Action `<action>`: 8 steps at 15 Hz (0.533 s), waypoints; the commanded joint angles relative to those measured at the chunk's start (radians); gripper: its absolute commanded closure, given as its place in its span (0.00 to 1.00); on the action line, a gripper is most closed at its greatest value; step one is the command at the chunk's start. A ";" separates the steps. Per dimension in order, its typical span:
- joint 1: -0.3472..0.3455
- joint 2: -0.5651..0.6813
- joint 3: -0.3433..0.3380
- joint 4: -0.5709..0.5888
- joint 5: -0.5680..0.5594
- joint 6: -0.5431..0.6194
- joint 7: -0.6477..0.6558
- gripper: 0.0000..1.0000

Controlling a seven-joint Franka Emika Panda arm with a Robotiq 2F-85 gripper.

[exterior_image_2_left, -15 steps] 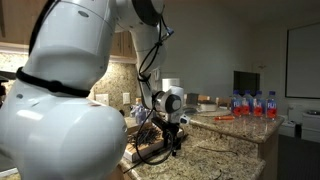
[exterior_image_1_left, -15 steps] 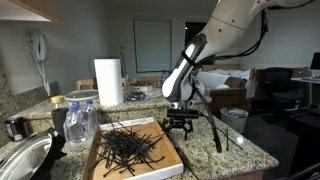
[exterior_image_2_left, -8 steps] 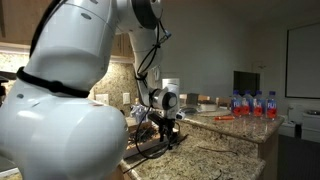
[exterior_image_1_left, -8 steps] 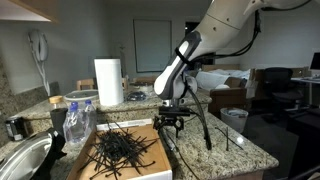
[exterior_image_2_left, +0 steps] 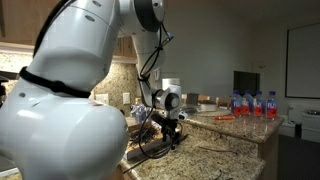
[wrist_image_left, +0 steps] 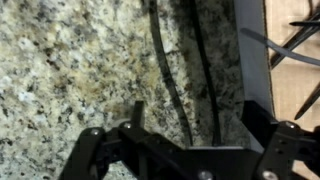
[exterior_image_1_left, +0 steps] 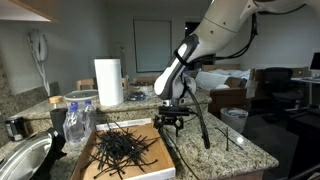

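Black strips [wrist_image_left: 172, 85] lie on the granite worktop [wrist_image_left: 70, 70] between the fingers of the gripper [wrist_image_left: 190, 128], which is wide open and holds nothing. In an exterior view it is just right of the cardboard tray [exterior_image_1_left: 168, 152].

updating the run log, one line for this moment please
gripper open, just above granite counter | two black sticks lying below it | tray rim beside

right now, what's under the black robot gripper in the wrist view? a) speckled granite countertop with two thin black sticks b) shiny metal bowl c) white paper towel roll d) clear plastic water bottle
a: the wrist view shows the open black robot gripper over the speckled granite countertop, with two thin black sticks lying on it.
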 commanded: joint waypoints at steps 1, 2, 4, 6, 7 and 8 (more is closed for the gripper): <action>0.007 0.034 0.001 0.033 -0.012 -0.008 0.018 0.00; 0.006 0.030 0.000 0.030 -0.011 -0.009 0.019 0.00; -0.003 0.010 0.000 0.007 0.001 -0.006 0.015 0.00; -0.011 -0.022 -0.005 -0.023 0.008 0.003 0.011 0.00; -0.012 -0.033 -0.011 -0.031 0.004 0.008 0.013 0.00; -0.015 -0.043 -0.017 -0.037 0.002 0.015 0.014 0.00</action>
